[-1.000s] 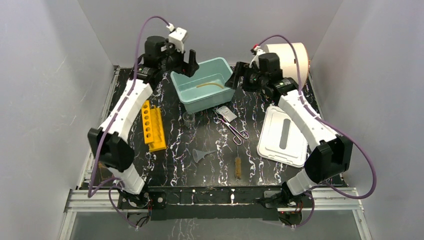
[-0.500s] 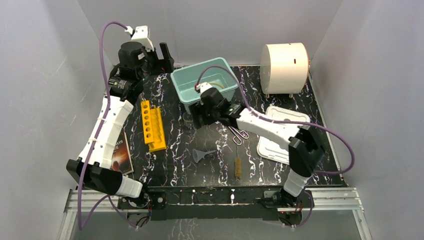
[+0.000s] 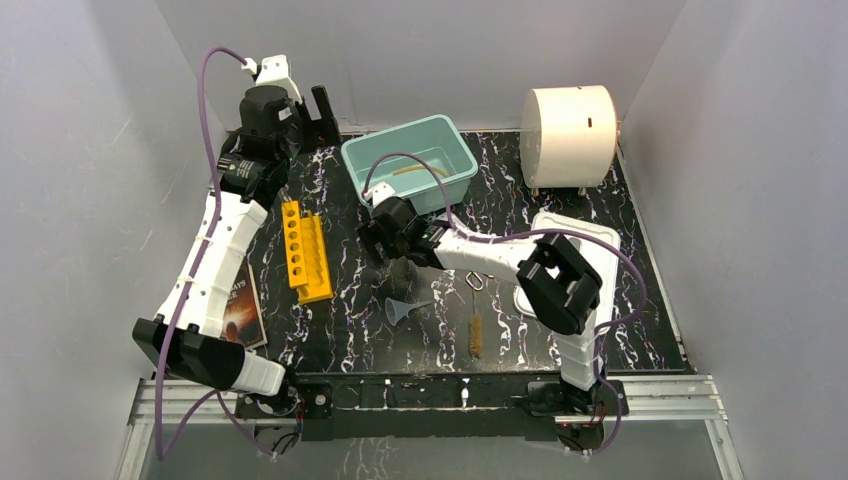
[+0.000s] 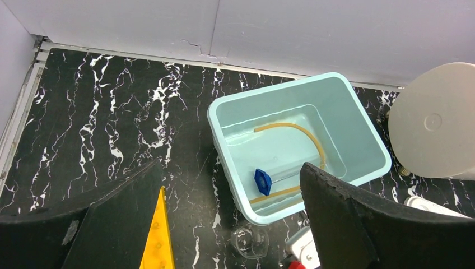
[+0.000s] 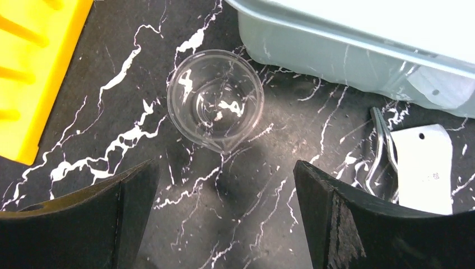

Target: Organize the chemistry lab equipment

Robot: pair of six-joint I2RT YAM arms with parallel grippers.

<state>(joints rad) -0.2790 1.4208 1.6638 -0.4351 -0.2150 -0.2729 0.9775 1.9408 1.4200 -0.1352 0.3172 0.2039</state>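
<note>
Clear beaker (image 5: 215, 109) stands just beside the teal bin (image 5: 358, 45), so I hover the right end effector (image 5: 224, 168) over it, wide open, empty.

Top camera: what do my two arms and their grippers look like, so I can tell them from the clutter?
Both the left arm and right arm have white shells on their links and bulky black joint housings. A purple cable loops loosely along each. The left gripper and right gripper carry broad, flat matte-black fingers.
</note>
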